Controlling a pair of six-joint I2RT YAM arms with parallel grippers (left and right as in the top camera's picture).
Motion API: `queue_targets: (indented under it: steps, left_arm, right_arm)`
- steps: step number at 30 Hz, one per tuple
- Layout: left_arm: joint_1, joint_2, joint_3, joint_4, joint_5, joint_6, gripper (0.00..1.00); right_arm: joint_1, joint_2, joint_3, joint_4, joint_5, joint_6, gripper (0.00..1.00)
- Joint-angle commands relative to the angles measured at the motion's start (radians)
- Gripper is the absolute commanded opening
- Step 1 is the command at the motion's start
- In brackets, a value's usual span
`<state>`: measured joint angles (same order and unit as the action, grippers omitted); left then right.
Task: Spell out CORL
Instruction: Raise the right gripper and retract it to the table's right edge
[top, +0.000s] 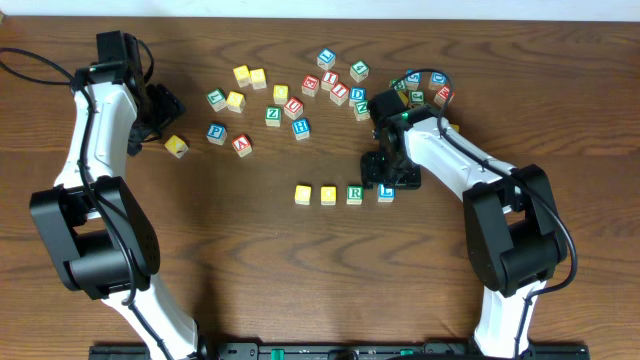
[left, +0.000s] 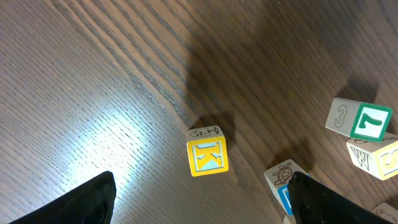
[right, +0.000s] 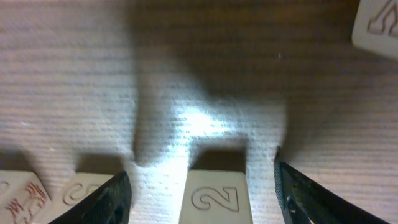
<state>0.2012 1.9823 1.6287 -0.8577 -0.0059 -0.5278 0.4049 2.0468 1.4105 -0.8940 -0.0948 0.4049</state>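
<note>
Four blocks stand in a row at the table's middle: a yellow block (top: 304, 194), a second yellow block (top: 329, 194), a green R block (top: 355, 194) and a blue L block (top: 385, 192). My right gripper (top: 389, 177) hangs over the L block. In the right wrist view this block (right: 214, 198) shows a carved 2 on its side and sits between the open fingers (right: 202, 193), with gaps on both sides. My left gripper (top: 163, 108) is open at the far left, above a yellow K block (left: 207, 155) that lies apart from the row (top: 177, 146).
Several loose letter blocks lie scattered along the back, from a green block (top: 216, 98) to a red one (top: 444, 96). In the left wrist view a blue block (left: 281, 182) lies by the right finger, with a green 7 block (left: 360, 119) beyond.
</note>
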Motion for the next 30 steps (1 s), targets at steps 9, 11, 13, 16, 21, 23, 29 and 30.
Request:
queue_targets:
  steps: [9,11,13,16,21,23,29,30]
  left_arm:
    - [0.000,0.006,0.004,-0.005,-0.006,-0.013,0.87]
    - [0.000,0.006,0.004,-0.005,-0.006,-0.013,0.87]
    - [0.000,0.006,0.004,-0.005,-0.006,-0.013,0.88]
    - [0.000,0.006,0.004,-0.005,-0.006,-0.013,0.87]
    - [0.001,0.006,0.004,-0.005,-0.006,-0.013,0.87]
    - [0.000,0.006,0.004,-0.005,-0.006,-0.013,0.87]
    - [0.000,0.006,0.004,0.013,-0.006,-0.013,0.87]
    - [0.000,0.006,0.004,0.016,-0.003,-0.019,0.87]
  right_arm:
    - [-0.084,0.006,0.136,-0.056,-0.018,0.028,0.68]
    - [-0.106,0.006,0.202,-0.125,-0.017,0.024,0.70]
    - [-0.135,0.006,0.286,-0.211,-0.017,0.023,0.73]
    - [-0.185,0.006,0.403,-0.323,-0.016,-0.043,0.92]
    - [-0.291,0.006,0.486,-0.403,0.007,-0.080,0.99]
    - [-0.333,0.006,0.486,-0.404,0.015,-0.081,0.99]
    - [-0.438,0.006,0.486,-0.420,0.014,-0.081,0.99]
    - [-0.453,0.006,0.486,-0.423,0.014,-0.081,0.99]
